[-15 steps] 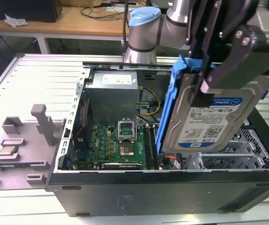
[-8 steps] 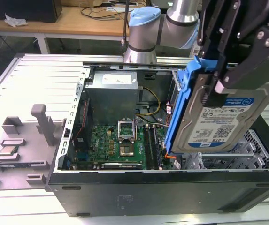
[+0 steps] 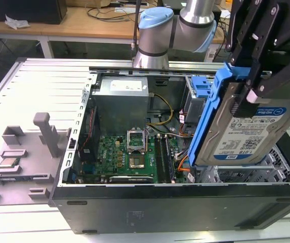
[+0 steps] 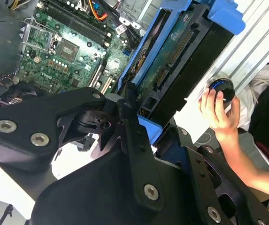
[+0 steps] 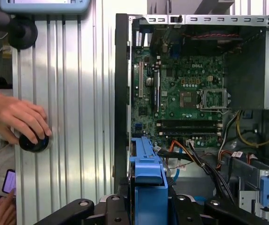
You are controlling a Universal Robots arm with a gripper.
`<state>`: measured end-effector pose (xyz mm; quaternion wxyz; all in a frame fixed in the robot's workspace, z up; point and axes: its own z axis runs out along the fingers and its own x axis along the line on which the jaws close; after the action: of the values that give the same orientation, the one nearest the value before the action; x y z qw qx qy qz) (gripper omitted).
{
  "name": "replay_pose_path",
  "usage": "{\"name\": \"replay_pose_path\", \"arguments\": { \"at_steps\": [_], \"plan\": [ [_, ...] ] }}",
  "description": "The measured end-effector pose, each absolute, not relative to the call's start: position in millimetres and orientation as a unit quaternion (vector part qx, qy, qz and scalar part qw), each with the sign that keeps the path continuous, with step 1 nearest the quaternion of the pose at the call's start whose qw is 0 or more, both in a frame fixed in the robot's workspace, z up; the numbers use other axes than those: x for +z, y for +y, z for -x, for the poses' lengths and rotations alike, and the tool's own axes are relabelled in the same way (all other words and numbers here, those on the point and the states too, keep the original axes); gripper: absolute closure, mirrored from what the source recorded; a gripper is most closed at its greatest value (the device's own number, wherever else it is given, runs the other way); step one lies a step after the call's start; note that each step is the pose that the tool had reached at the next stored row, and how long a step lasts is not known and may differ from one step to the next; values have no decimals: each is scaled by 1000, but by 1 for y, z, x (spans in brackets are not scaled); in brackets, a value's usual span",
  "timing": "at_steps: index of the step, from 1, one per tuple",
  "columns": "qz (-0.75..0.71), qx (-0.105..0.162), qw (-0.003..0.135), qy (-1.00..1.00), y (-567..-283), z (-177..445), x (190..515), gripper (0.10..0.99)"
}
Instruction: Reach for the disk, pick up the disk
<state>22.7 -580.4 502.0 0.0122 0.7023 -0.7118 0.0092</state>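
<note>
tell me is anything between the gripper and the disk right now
Nothing visible. The gripper is already shut on the disk, clamping its upper edge by the blue bracket, and holds it tilted above the open computer case, clear of the drive bay.

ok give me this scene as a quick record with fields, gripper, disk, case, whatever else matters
gripper: gripper shut on the disk
disk: disk held tilted above the drive-bay end of the case, blue bracket around its edges, label facing the exterior view
case: open computer case, motherboard exposed
nearby: processor chip in grey fixture at the exterior view's left
person: hand on a black knob
</note>
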Motion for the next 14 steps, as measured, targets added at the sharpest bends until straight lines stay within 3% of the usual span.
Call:
{"name": "replay_pose_path", "arguments": {
  "at_steps": [14],
  "plan": [
    [-702, 8, 13, -712, -580, -33, 493, 722]
  ]
}}
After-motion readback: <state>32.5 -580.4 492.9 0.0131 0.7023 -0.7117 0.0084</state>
